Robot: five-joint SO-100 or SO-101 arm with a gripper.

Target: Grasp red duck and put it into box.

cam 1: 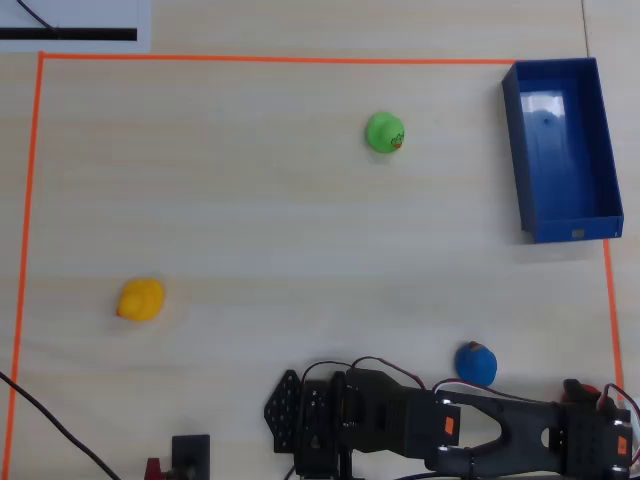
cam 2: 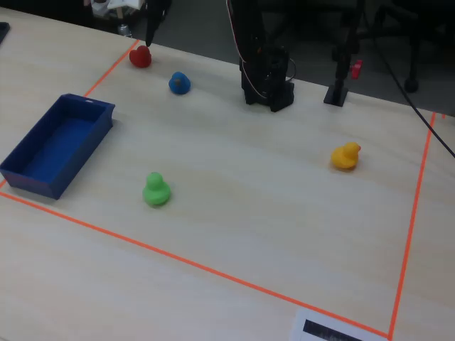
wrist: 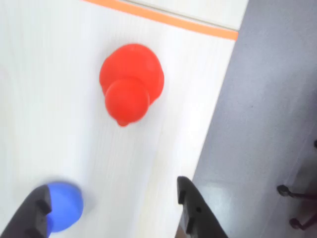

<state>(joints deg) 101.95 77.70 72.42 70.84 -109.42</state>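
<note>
The red duck [wrist: 131, 87] sits on the pale table near the orange tape corner, and also shows in the fixed view [cam 2: 140, 57] at the far left. My gripper [wrist: 111, 201] is open and empty, with the duck ahead of its jaws and apart from them. In the fixed view the gripper [cam 2: 147, 41] hangs just above the duck. In the overhead view the arm covers the duck, and the gripper [cam 1: 600, 435] is at the bottom right. The blue box [cam 1: 560, 150] stands empty at the top right, and also shows in the fixed view [cam 2: 57, 145].
A blue duck [wrist: 62, 206] lies by my left finger [wrist: 34, 213], and also shows in the overhead view [cam 1: 476, 362]. A green duck [cam 1: 384, 132] and a yellow duck [cam 1: 141, 299] lie further off. Orange tape [wrist: 163, 17] borders the area. The table edge [wrist: 213, 124] is just right of the red duck.
</note>
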